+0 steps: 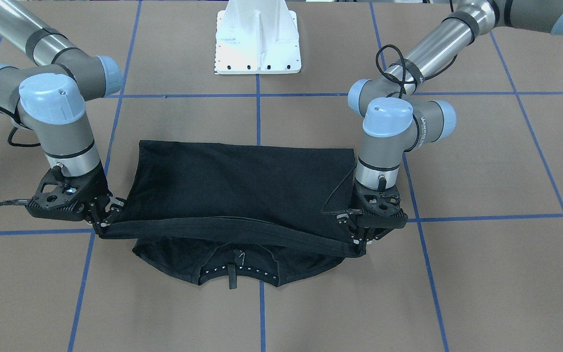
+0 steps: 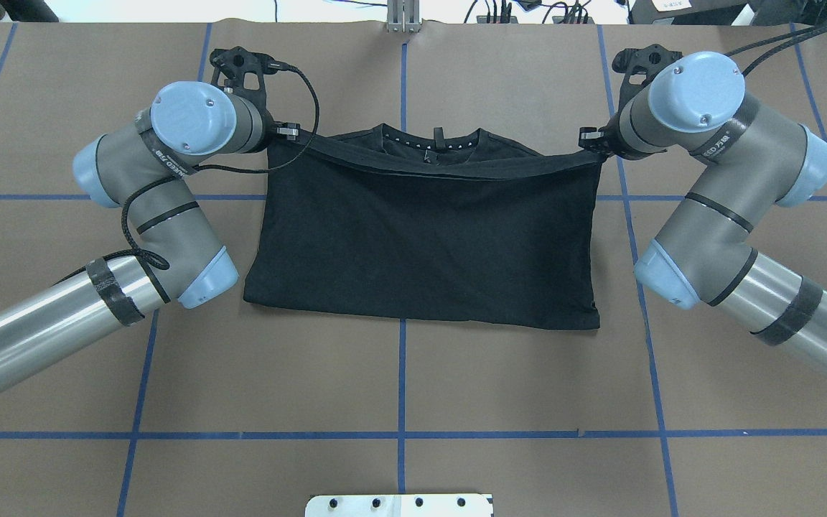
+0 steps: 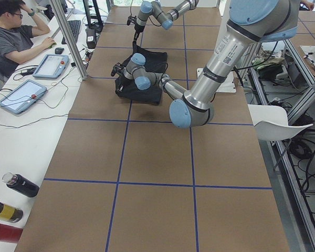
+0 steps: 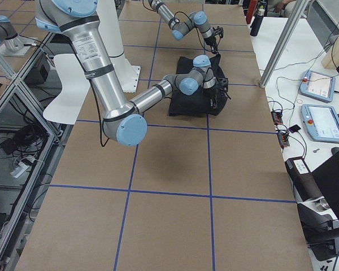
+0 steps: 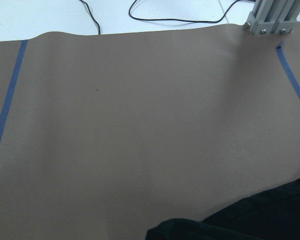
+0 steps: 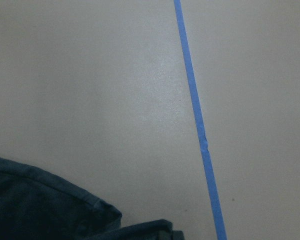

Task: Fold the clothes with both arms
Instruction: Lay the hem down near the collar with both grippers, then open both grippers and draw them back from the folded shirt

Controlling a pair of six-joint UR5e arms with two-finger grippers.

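The black T-shirt (image 2: 428,230) lies on the brown table, folded over on itself, with its collar (image 1: 235,274) showing past the folded edge. That edge is stretched taut a little above the table between the two grippers. My left gripper (image 1: 357,234) is shut on one end of it, seen from overhead (image 2: 281,135) beside the collar. My right gripper (image 1: 103,222) is shut on the other end (image 2: 591,138). Both wrist views show only a corner of black cloth (image 5: 250,222) (image 6: 50,210) and no fingers. The chest graphic is hidden.
The white pedestal base (image 1: 258,44) stands behind the shirt. Blue tape lines (image 2: 403,380) grid the table. A person (image 3: 13,37) sits at a side desk with tablets, and bottles (image 3: 21,185) stand there. An aluminium post (image 5: 270,17) rises at the table's far edge.
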